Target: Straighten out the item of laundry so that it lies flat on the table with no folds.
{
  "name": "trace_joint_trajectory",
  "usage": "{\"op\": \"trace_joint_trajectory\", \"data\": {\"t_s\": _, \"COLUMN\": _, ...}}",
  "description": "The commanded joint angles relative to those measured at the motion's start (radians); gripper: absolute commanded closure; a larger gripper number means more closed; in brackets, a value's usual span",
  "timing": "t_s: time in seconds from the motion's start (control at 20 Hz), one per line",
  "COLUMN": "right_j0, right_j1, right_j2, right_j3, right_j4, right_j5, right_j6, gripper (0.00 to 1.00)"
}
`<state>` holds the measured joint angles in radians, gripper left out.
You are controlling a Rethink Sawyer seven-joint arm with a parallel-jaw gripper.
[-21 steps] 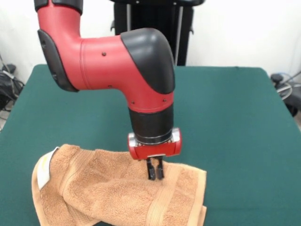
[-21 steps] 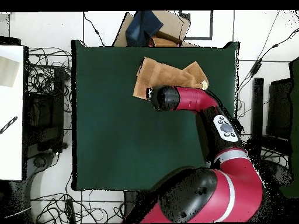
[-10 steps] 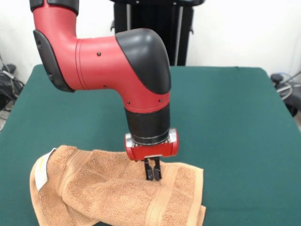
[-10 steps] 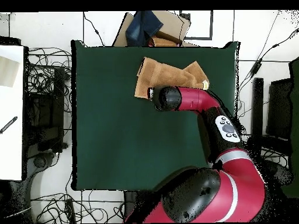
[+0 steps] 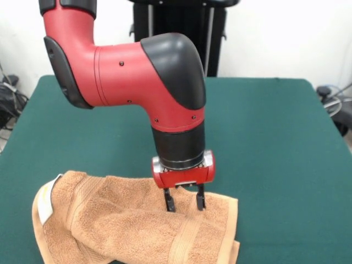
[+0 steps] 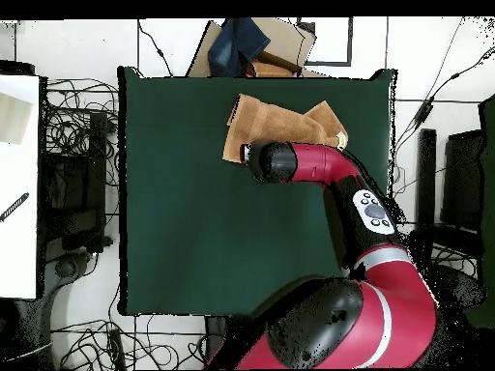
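Observation:
The item of laundry [image 5: 126,225], an orange-tan terry towel, lies rumpled and folded over itself at the near edge of the green table [image 5: 264,143]. A white-yellow tag [image 5: 47,198] shows at its left end. My gripper [image 5: 183,203] stands open just above the towel's upper middle, fingertips at the cloth, nothing held. In the overhead view the towel [image 6: 276,121] lies near the table's [image 6: 193,193] far edge, with the arm's end over its lower edge; the gripper itself is hidden there.
A cardboard box with blue cloth [image 6: 253,43] sits just beyond the table's far edge in the overhead view. Cables and equipment surround the table. A black stand [image 5: 179,33] rises behind the table.
The gripper, shut on the towel's surface in the earlier frames, has opened. The arm shifted slightly to the right in the front view. The towel settled a little.

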<state>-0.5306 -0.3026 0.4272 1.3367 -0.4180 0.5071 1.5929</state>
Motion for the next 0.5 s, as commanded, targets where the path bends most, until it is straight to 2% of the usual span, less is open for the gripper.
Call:
{"op": "trace_joint_trajectory", "data": {"t_s": 0.05, "right_j0": -0.001, "right_j1": 0.087, "right_j2": -0.047, "right_j3": -0.039, "right_j4": -0.105, "right_j5": -0.103, "right_j6": -0.006, "gripper": 0.0}}
{"op": "trace_joint_trajectory", "data": {"t_s": 0.25, "right_j0": 0.004, "right_j1": 0.079, "right_j2": -0.054, "right_j3": -0.044, "right_j4": -0.101, "right_j5": -0.086, "right_j6": -0.001, "gripper": 0.0}}
{"op": "trace_joint_trajectory", "data": {"t_s": 0.5, "right_j0": 0.092, "right_j1": 0.05, "right_j2": -0.173, "right_j3": -0.069, "right_j4": -0.106, "right_j5": -0.077, "right_j6": 0.134, "gripper": 0.0}}
